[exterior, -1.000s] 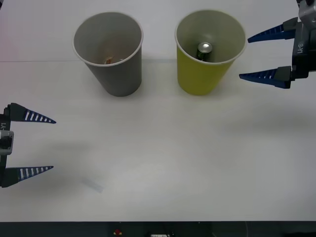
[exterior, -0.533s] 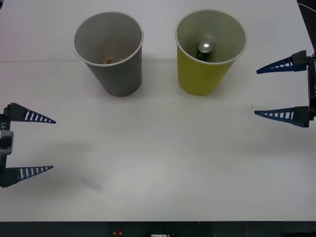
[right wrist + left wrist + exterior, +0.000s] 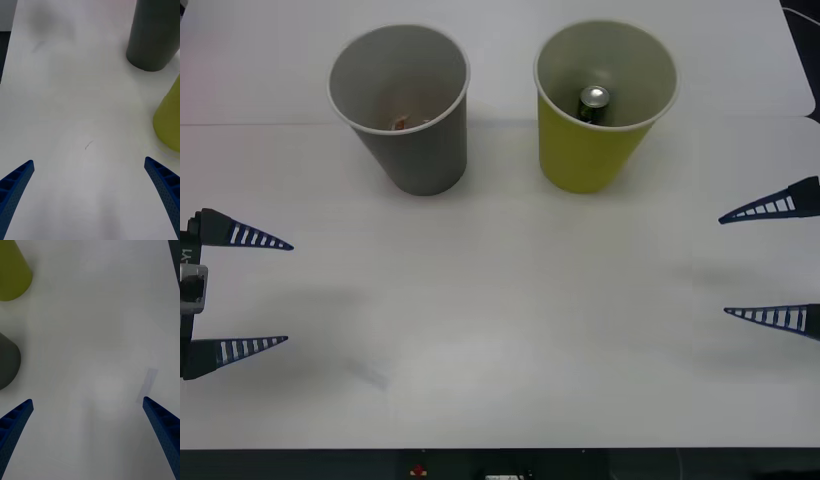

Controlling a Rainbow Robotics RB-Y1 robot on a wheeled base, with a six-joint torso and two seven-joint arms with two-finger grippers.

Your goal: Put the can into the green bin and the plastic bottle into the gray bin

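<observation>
The green bin (image 3: 590,150) stands upright at the back right of the table, with the can (image 3: 594,103) upright inside it, silver top showing. To its left stands the gray bin (image 3: 415,150); low inside it I see only a small orange-brown spot (image 3: 400,122), and I cannot tell whether that is the plastic bottle. My right gripper (image 3: 724,266) hangs open and empty at the right edge, nearer than the green bin. My left gripper (image 3: 287,293) is open and empty at the left edge. The right wrist view shows the gray bin (image 3: 153,37) and the green bin (image 3: 170,116) beyond the open fingers.
The white table (image 3: 500,300) lies bare between the two grippers. A faint pale mark (image 3: 370,375) sits near the front left, also seen as the mark (image 3: 150,384) in the left wrist view. The table's front edge (image 3: 500,450) runs along the bottom.
My right gripper has drawn back from beside the green bin toward the near right edge, staying open. The left gripper, both bins and the can have not moved.
</observation>
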